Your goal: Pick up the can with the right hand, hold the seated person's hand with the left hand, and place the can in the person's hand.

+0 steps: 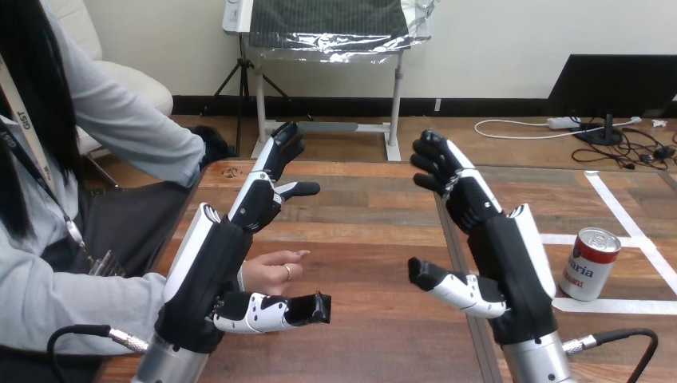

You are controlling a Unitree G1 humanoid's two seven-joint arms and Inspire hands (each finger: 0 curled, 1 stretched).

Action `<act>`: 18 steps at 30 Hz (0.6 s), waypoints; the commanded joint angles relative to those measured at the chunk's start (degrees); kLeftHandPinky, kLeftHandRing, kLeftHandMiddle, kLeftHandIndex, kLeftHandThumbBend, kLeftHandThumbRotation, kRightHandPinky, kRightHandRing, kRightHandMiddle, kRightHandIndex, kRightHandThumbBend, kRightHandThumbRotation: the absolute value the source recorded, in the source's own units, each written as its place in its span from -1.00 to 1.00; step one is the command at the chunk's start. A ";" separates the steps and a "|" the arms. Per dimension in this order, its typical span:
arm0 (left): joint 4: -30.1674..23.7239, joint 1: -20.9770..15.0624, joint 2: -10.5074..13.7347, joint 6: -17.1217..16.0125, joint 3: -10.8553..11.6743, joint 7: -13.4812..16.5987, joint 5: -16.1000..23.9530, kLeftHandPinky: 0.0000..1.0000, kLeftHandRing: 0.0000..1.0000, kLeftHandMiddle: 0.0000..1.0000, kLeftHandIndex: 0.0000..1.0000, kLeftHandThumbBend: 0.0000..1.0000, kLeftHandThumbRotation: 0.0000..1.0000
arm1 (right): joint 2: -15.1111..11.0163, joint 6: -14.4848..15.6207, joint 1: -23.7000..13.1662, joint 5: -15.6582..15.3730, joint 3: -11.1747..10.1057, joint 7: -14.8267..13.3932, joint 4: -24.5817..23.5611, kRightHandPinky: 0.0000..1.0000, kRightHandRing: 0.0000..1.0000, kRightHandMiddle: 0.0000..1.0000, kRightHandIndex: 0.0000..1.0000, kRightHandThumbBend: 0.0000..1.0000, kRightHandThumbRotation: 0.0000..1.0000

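Left hand (pixel 209 267) is open: its fingers run straight, up and away from me, except one that points inward, and the thumb sticks out sideways, low on its inner side. Nothing is clamped.

The person's hand (pixel 275 271) lies on the brown wooden plank table (pixel 367 227). From my view it shows just above the thumb and below the fingers, in the gap between them. Neither thumb nor fingers wrap it. I can't tell if palm and hand actually touch.

Right hand (pixel 511 251) is also open and empty. Its fingers are raised and spread with the tips slightly bent, and the thumb points inward toward the left hand. It sits well apart from the left hand, with bare table between the two.

The red-and-white cylindrical metal can with a silver top (pixel 589 265) stands upright on the table on the outer side of my right hand, well below the hand and not touching it. A strip of white tape (pixel 631 227) is laid on the table just beyond the can, and another runs under its base.
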 commanded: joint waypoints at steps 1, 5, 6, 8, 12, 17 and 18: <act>-2.37 -2.35 -0.64 -0.76 0.74 0.30 -0.42 0.58 0.93 1.00 1.00 1.00 0.24 | -0.66 -1.00 -5.16 1.82 -1.45 0.06 -0.23 0.72 0.80 0.84 0.85 1.00 0.26; -2.39 -2.42 -0.67 -0.58 0.32 -0.04 -1.11 0.58 0.93 1.00 0.99 1.00 0.24 | -0.83 -0.94 -5.38 2.18 -1.94 -0.07 -0.20 0.69 0.79 0.84 0.84 1.00 0.26; -2.42 -2.42 -0.68 -0.54 0.28 -0.07 -1.15 0.58 0.93 1.00 0.99 1.00 0.23 | -0.87 -0.94 -5.40 2.20 -2.04 -0.10 -0.22 0.68 0.79 0.83 0.84 1.00 0.26; -2.45 -2.41 -0.76 -0.30 -0.01 -0.32 -1.90 0.59 0.94 1.00 0.99 1.00 0.22 | -0.93 -0.72 -5.46 1.80 -2.59 -0.73 -0.44 0.66 0.78 0.83 0.84 1.00 0.26; -2.13 -2.47 -1.03 -0.71 0.27 -0.09 -1.59 0.60 0.94 1.00 0.99 1.00 0.22 | -1.02 -0.68 -5.67 1.44 -3.48 -1.34 -0.62 0.63 0.77 0.82 0.83 1.00 0.26; -2.19 -2.27 -1.10 -0.53 0.33 -0.08 -1.42 0.60 0.93 1.00 0.99 1.00 0.23 | -1.38 -1.15 -6.22 1.53 -4.76 -1.77 -0.23 0.61 0.75 0.81 0.83 1.00 0.25; -2.22 -2.23 -1.10 -0.47 0.31 -0.11 -1.42 0.60 0.93 1.00 0.99 1.00 0.23 | -1.43 -1.24 -6.29 1.45 -4.99 -1.88 -0.16 0.61 0.75 0.80 0.83 1.00 0.25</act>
